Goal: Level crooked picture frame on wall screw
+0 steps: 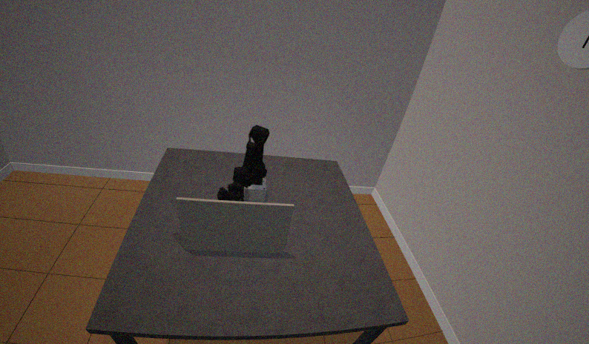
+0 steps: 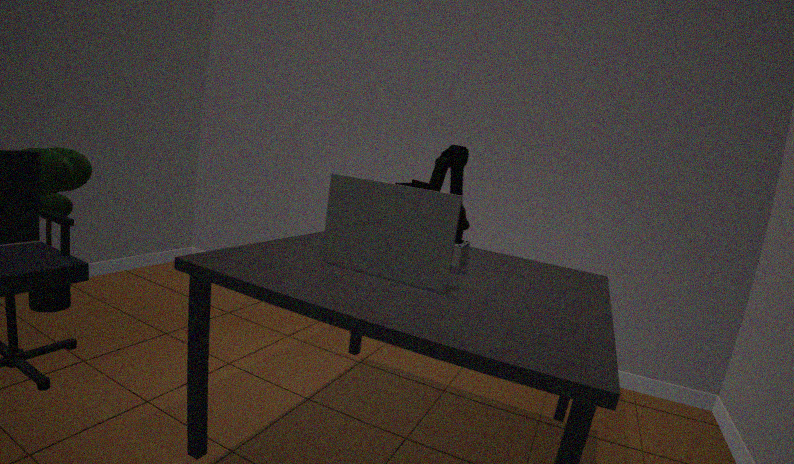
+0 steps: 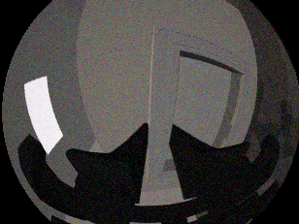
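Top view: a thin, pale-edged upright panel [image 1: 234, 226] [image 2: 391, 233] stands on the dark grey desk [image 1: 331, 290] [image 2: 532, 322], between its left and right edges and nearer the near edge. The black arm [image 1: 254, 162] [image 2: 457, 172] rises behind it; the picture frame is hidden from this side.

Exterior view: behind the chair [image 2: 10, 195], well apart from the desk's left corner, sits a dark cylindrical pot [image 2: 49, 295], holding a green plant; the floor [image 2: 261, 380] is orange-brown tile. The panel hides the frame here too.

Wrist view: the gripper [image 3: 157, 127] is narrowed onto the side border of the flat, grey, rectangular picture frame [image 3: 165, 72], one finger either side; whether it hangs level I cannot tell
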